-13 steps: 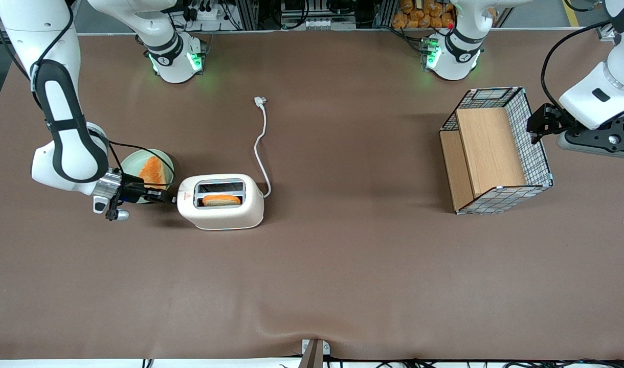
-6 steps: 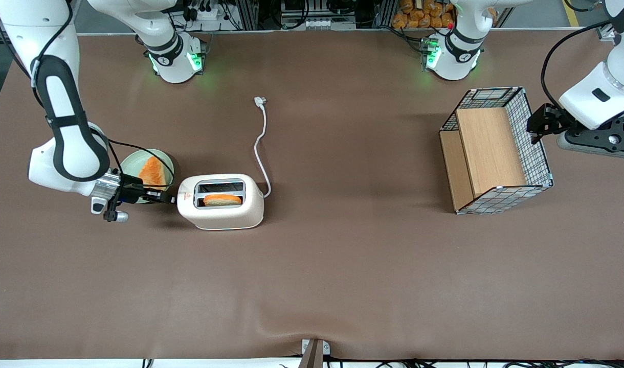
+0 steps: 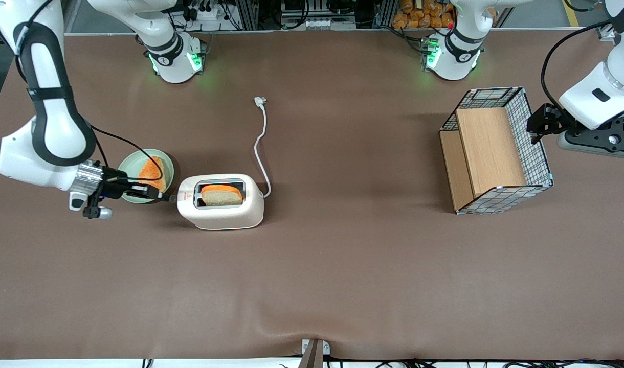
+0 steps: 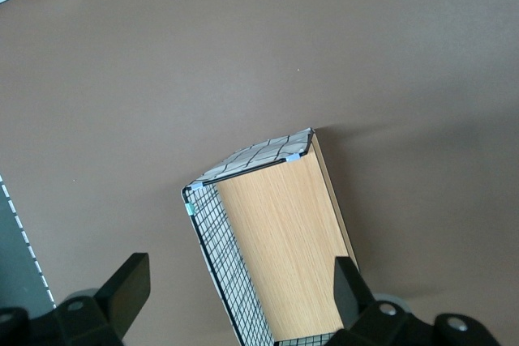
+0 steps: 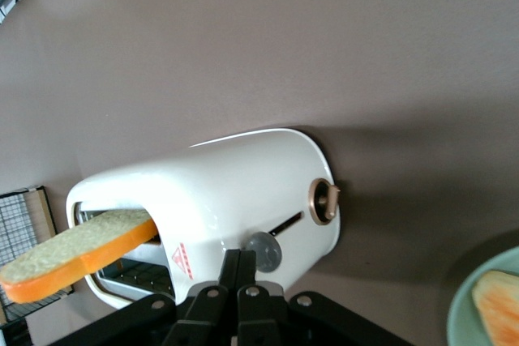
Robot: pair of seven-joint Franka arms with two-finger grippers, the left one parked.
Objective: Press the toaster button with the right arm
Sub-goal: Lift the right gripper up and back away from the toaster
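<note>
The cream-white toaster stands on the brown table with a slice of bread sticking up out of its slot. In the right wrist view the toaster shows its short end, with the grey round toaster button beside a slot and the red logo. The right arm reaches in from the working arm's end of the table. Its gripper is shut, empty and level with that short end. The shut fingertips sit close beside the button.
A green plate with an orange toast slice lies just next to the gripper. The toaster's white cord runs to a plug. A wire basket with wooden panels stands toward the parked arm's end, also seen as the basket.
The bread slice has risen up out of the toaster slot. The right arm and its gripper have drawn back a little from the toaster's short end.
</note>
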